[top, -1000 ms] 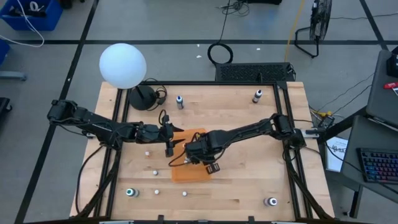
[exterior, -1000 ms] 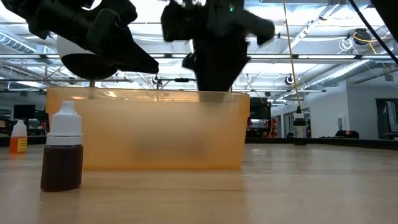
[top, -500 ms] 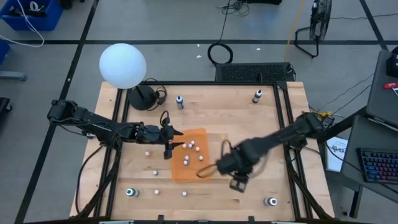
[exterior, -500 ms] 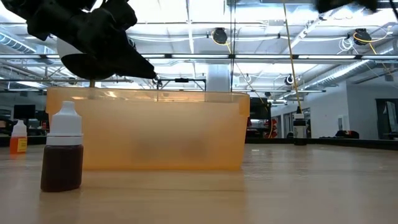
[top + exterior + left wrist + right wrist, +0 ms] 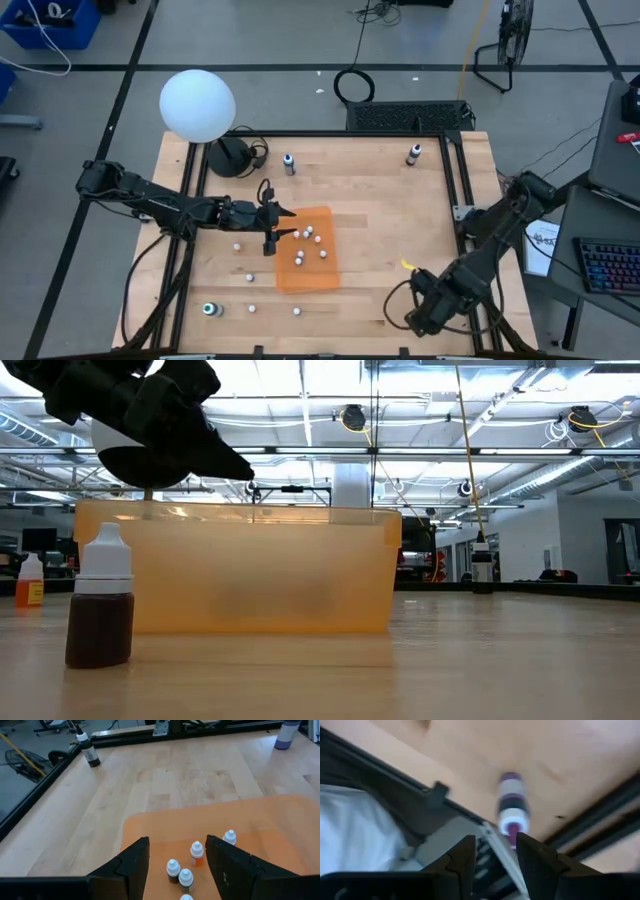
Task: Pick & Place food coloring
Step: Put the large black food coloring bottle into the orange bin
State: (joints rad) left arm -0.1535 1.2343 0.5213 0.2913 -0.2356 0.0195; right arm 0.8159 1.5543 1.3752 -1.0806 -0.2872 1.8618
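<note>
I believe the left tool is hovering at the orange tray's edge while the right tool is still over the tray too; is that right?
Not quite: the left tool is at the orange tray, but the right tool is off it, near the table's front-right corner, as the high view shows.

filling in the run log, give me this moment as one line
left gripper: open above orange tray | right gripper: open, empty, near purple-capped bottle | food coloring bottles: some in tray, some on table

Two dark jointed arms, black cables
</note>
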